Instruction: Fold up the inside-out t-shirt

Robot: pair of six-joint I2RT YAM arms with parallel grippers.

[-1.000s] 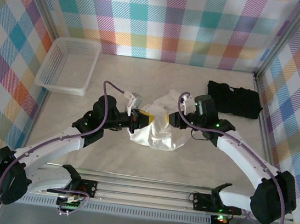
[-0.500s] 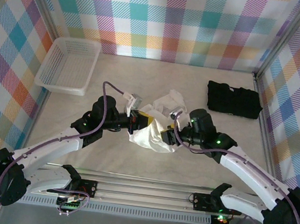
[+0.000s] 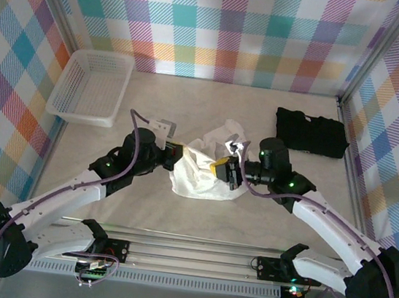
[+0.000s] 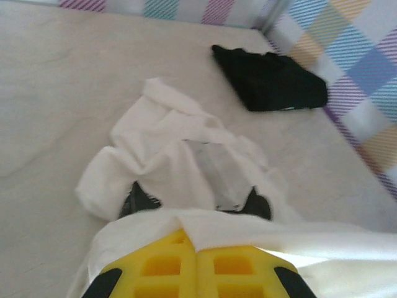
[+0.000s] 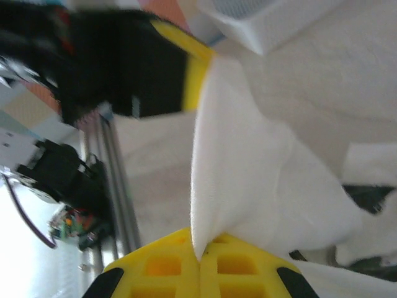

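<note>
White, thin-cloth, short-sleeved t-shirt (image 3: 200, 175) lies bunched at the middle of the beige tabletop (image 3: 147, 212), with the black folded garment (image 3: 310, 133) well apart at its 2 o'clock. The left gripper (image 3: 177, 155) is pinched closed on the shirt's 9 o'clock edge, and the right gripper (image 3: 220, 171) is clamped on a fold at 3 o'clock. Best, I judge, to draw both apart evenly and low until the cloth spreads flat, without tugging either pinch loose.

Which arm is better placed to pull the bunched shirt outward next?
Left, likely: left gripper is shut on the t-shirt edge, with room leftward; right gripper, also shut on it, has the black garment close by.
</note>
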